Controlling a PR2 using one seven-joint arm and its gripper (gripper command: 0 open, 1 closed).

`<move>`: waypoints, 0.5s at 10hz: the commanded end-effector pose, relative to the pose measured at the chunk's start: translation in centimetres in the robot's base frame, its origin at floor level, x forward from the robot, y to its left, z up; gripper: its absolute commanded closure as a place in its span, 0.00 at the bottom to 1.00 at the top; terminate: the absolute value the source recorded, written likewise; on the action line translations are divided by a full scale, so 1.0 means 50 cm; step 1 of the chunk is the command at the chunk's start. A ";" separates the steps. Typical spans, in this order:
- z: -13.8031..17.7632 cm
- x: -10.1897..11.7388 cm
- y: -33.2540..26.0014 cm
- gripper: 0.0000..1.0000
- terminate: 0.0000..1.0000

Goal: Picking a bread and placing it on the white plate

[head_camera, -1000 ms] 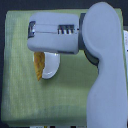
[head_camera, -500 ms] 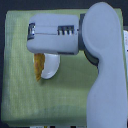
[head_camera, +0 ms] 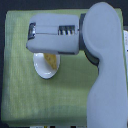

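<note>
The white plate lies on the green cloth, left of centre in the exterior view, its upper part covered by my arm. The bread shows as a golden-yellow patch on the plate, just under the lower edge of the gripper housing; most of it is hidden. My gripper is a grey block hovering directly over the plate's upper half, its dark tip pointing to the exterior view's left. The fingers are not distinct from above, so I cannot tell whether they are open or shut, or whether they touch the bread.
A green cloth covers the table. My thick grey forearm runs down the exterior view's right side and hides that part of the cloth. A white object sits beyond the cloth's right edge.
The visible bread patch has shifted from the plate's left edge toward its middle, and more white plate shows below the gripper. The arm has barely moved.
</note>
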 end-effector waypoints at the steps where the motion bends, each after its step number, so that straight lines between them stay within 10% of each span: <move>1: 0.009 -0.038 -0.005 0.00 0.00; 5: 0.132 -0.026 -0.008 0.00 0.00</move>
